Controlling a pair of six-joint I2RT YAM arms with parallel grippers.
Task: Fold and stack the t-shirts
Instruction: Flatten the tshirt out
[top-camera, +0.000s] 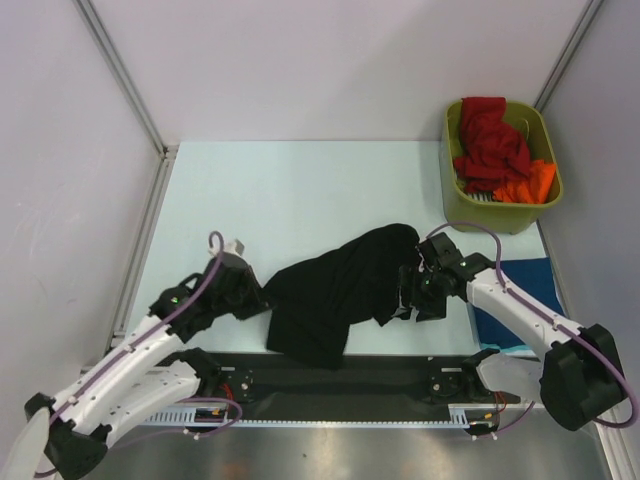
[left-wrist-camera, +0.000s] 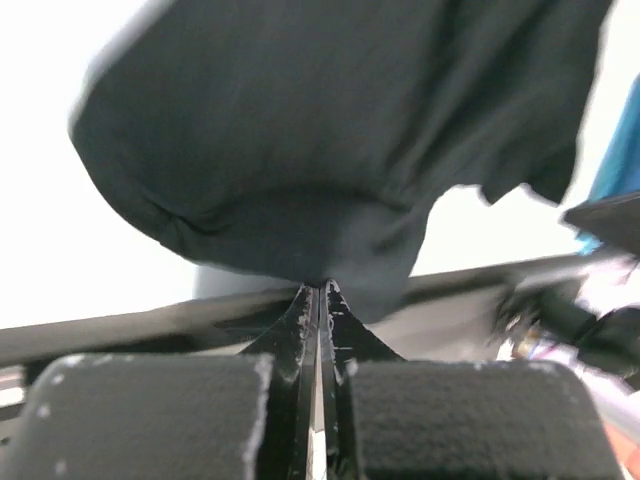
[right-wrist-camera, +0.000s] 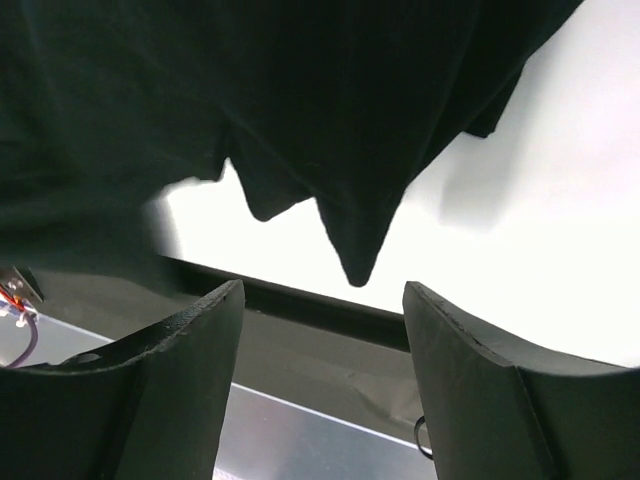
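Observation:
A black t-shirt (top-camera: 335, 290) lies crumpled in the middle of the table, near the front. My left gripper (top-camera: 258, 300) sits at its left edge. In the left wrist view the fingertips (left-wrist-camera: 322, 288) are pressed together on the hem of the black cloth (left-wrist-camera: 300, 150). My right gripper (top-camera: 408, 300) is at the shirt's right side and stands open. A pointed corner of the shirt (right-wrist-camera: 355, 260) hangs just beyond its spread fingers (right-wrist-camera: 322, 295) without touching them. A red t-shirt (top-camera: 490, 140) and an orange one (top-camera: 525, 185) lie in the bin. A dark blue one (top-camera: 530, 278) lies flat under the right arm.
The olive-green bin (top-camera: 500, 217) stands at the back right corner. A black rail (top-camera: 340, 375) runs along the table's near edge between the arm bases. White walls close the table on the left, back and right.

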